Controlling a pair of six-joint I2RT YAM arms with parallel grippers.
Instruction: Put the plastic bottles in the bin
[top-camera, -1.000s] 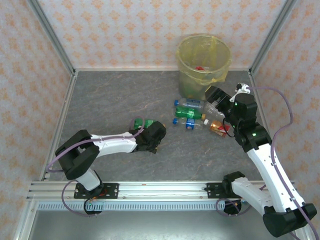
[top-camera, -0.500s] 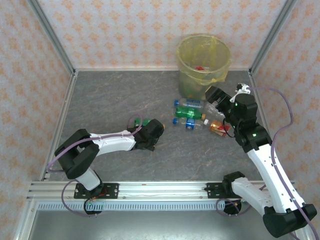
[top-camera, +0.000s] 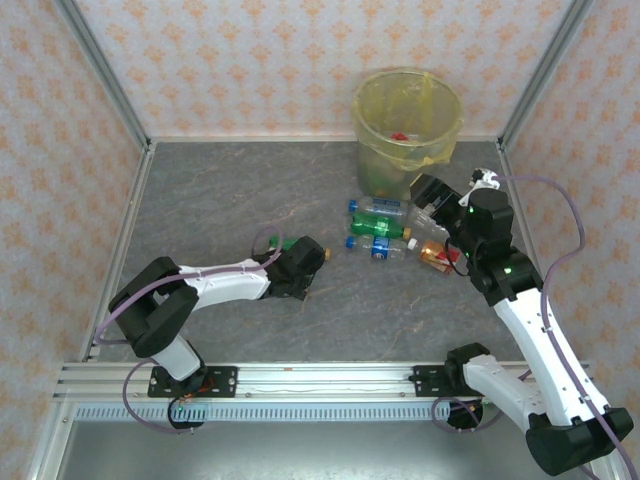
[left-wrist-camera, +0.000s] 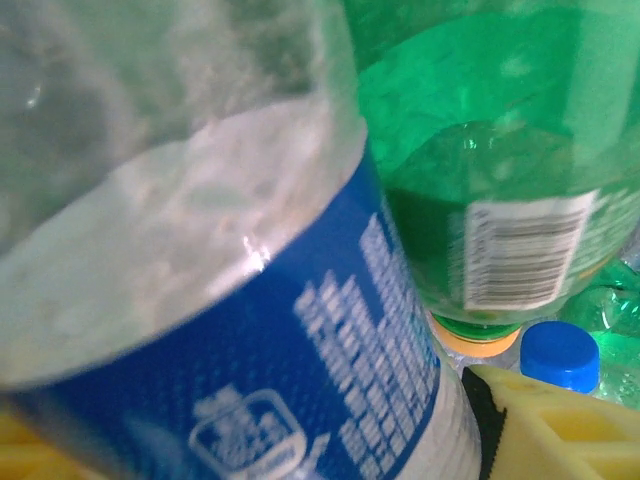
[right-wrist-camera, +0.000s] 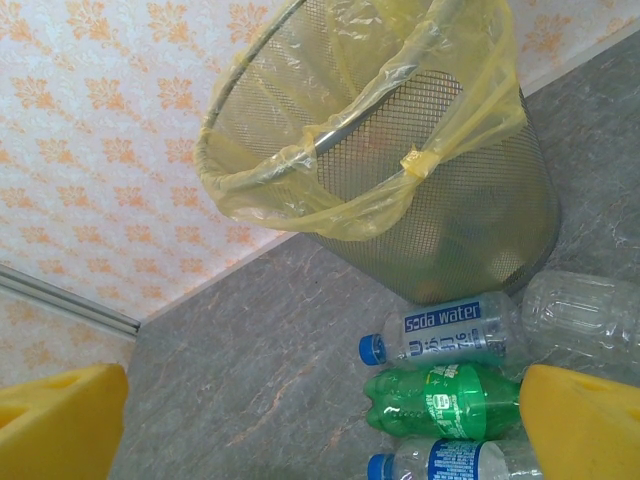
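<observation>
The left gripper (top-camera: 295, 258) has slid over a blue-labelled bottle (left-wrist-camera: 250, 330) mid-table, its jaws narrowing. Whether they pinch it yet cannot be told, but a pickup looks begun. The right gripper (top-camera: 432, 192) hangs spread above bottles (top-camera: 385, 228) beside the bin (top-camera: 400, 160).

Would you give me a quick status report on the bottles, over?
Right gripper open above bottles beside bin. Left gripper astride blue-labelled bottle, grip unconfirmed. Green bottle close alongside.

Grey marbled floor (top-camera: 220, 190), orange-pattern wallpaper walls (top-camera: 250, 60), alu corner posts (top-camera: 103, 70).
</observation>
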